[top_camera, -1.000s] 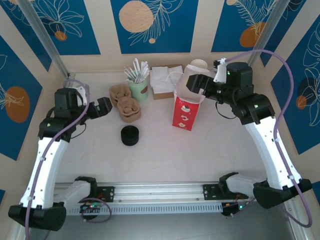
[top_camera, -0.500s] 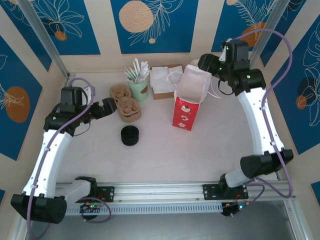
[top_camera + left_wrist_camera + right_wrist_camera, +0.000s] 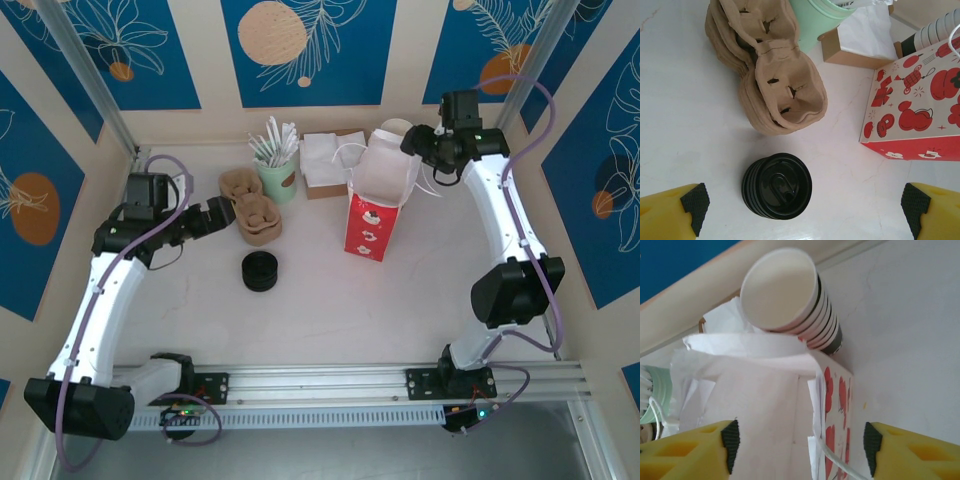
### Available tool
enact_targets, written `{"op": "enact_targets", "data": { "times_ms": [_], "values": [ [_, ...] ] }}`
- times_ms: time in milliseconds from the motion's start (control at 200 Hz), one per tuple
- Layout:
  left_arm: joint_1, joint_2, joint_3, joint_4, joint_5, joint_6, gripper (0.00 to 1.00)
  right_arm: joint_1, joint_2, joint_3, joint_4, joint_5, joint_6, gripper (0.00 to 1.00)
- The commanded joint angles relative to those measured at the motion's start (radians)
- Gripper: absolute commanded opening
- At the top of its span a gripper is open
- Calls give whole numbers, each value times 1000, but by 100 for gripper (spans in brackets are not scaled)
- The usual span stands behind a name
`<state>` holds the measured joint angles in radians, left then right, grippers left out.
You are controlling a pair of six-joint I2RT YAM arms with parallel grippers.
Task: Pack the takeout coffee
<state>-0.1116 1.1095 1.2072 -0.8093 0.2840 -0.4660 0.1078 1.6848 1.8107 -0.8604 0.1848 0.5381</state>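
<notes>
Arms (image 3: 95, 300): white links, black joints, lilac cables (image 3: 168, 162) routed externally. Left gripper (image 3: 804, 204): yellow fingers (image 3: 662, 217) at 7 and 5 o'clock, black ribbed pads (image 3: 694, 201).

Left wrist view: mint cup (image 3: 820, 12) cropped by the top edge; bag (image 3: 915, 110) cropped by the right edge. Right wrist view: base of cup stack (image 3: 785, 295) hidden behind the bag's rim; bag's lower part cut off by the bottom edge.

Stack of paper cups (image 3: 785, 295) behind open red paper bag (image 3: 790, 390), yellow jaws spread wide
</notes>
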Motion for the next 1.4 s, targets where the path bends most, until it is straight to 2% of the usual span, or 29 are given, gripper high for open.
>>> {"op": "enact_targets", "data": {
  "times_ms": [0,230,445,930,1160,1395],
  "values": [
    [1,9,21,-14,0,-10,100,13,-38,-52,43,-76,32,65],
    [0,-15,-3,-14,-12,-9,100,72,-41,-110,94,-127,50,53],
    [0,-28,-11,-27,-23,-8,100,128,-28,-129,125,-153,80,52],
    [0,-52,-16,-44,-40,-5,100,78,-51,-82,49,-113,45,54],
    [0,-50,-2,-48,-37,-5,100,52,-91,-27,1,-131,24,65],
    [0,-49,8,-55,-37,-4,100,-14,-126,32,-16,-149,14,66]
  ]
}}
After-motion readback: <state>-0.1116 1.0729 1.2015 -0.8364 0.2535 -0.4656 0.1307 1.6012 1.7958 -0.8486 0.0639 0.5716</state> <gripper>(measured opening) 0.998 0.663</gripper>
